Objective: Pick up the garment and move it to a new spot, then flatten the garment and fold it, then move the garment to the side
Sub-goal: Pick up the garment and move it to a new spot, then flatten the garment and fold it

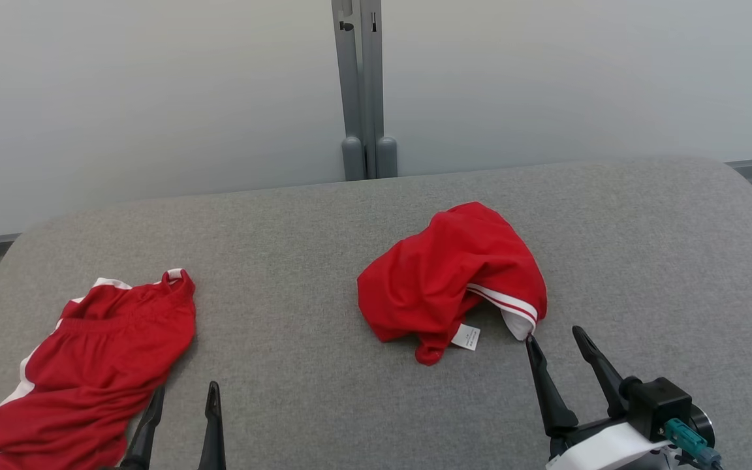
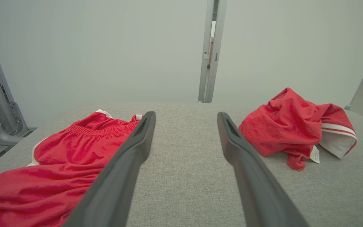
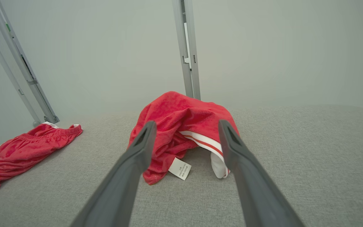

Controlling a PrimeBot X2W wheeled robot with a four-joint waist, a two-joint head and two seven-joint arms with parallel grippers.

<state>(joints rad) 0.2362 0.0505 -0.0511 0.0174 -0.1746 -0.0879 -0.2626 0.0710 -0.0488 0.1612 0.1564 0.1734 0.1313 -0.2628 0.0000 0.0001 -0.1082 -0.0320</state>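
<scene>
My right pincer (image 1: 553, 335) stands wide and empty, one fingertip just beside the white-striped hem of the crumpled red garment (image 1: 448, 274), which lies heaped near the middle of the grey desk (image 1: 297, 248). My left pincer (image 1: 185, 390) is wide too, holding nothing, close beside the red shorts (image 1: 102, 365) at the desk's left

Head view: high, looking forward and down over grey table (image 1: 324, 261) toward pale wall (image 1: 154, 98). Left wrist view: low, near tabletop, facing wall, beside red shorts (image 2: 58, 164). Right wrist view: low, close in front of crumpled red garment (image 3: 175, 113). All three share both red pieces, grey post (image 1: 363, 91).
</scene>
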